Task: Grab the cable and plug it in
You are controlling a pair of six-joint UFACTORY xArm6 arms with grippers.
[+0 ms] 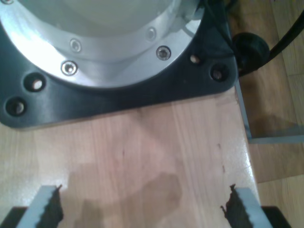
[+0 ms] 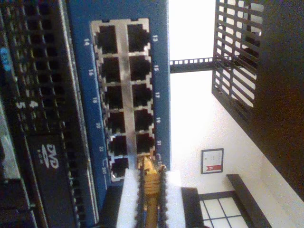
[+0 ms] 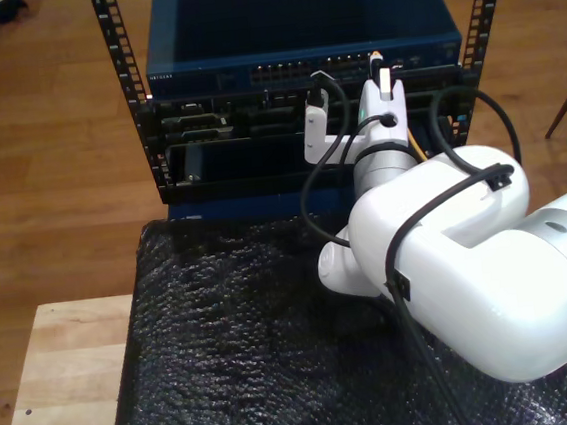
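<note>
cable [image 2: 150,183] pinched in my second gripper [image 2: 151,190], plug at switch [image 2: 83,90] ports

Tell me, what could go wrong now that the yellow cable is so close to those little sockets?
My second gripper pinches the cable with its plug right at the blue switch. The ports are packed tightly, so the plug could catch on a port's edge or slip into a neighbouring one. Pushing while misaligned might bend the plug or make the cable slide between my fingers.
</note>
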